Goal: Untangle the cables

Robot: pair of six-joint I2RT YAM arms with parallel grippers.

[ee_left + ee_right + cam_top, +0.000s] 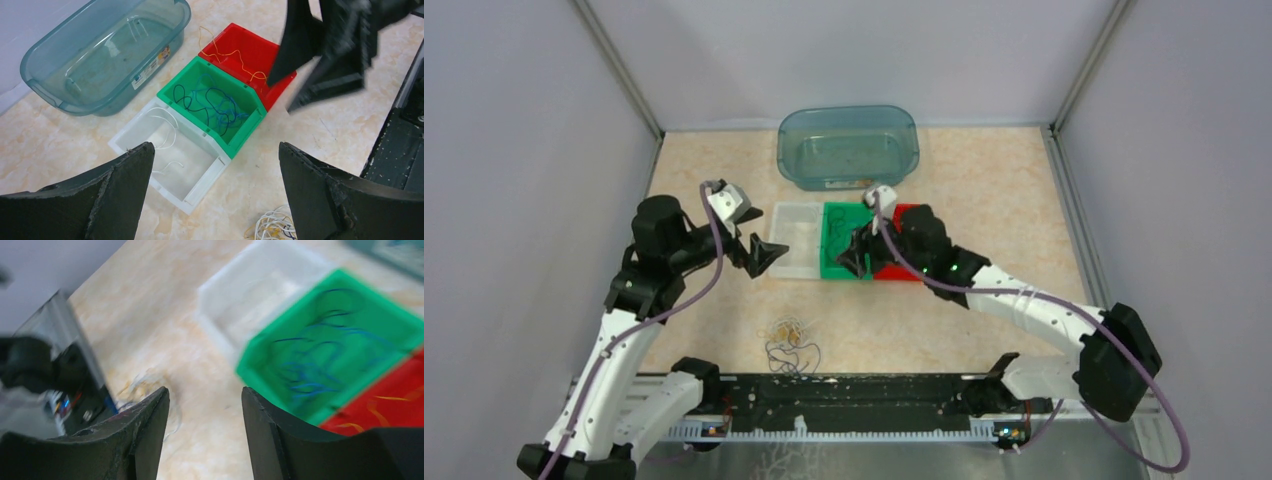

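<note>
Mostly blurred: right hand (204,395) parted, empty; left hand (215,147) wide, empty; cables (272,227) cut off at edge.

Honestly, nothing legible in any of these views. The only candidate is a small white sticker (150,69) on the front wall of the see-through teal tub (115,100). There's some print on it, but it's too tiny and blurry to make out.
</note>
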